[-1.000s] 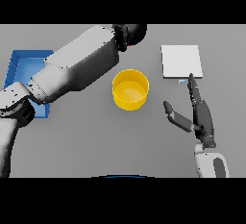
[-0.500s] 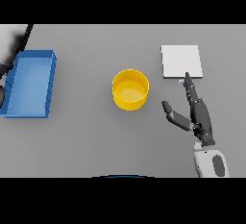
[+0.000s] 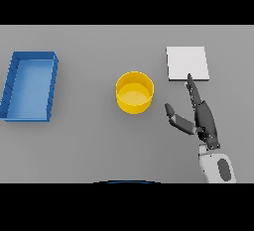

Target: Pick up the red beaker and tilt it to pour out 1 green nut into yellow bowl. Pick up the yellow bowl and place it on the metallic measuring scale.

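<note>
We see a yellow bowl point(image 3: 134, 92) mid-table, a blue tray point(image 3: 10, 90) far to its left, a pale square scale point(image 3: 187, 63) to its right. Our right hand point(image 3: 202, 120), fingers straight, points toward the scale.

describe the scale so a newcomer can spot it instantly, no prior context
On the grey table, look to the far right, beyond the yellow bowl at the centre. The scale is the flat pale square plate there, just past the right hand and its straight fingers. Nothing else is flat and whitish; the blue tray sits far left.

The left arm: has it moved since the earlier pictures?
Yes. It withdrew leftward past the blue tray and out of view; the yellow bowl stayed put.
</note>
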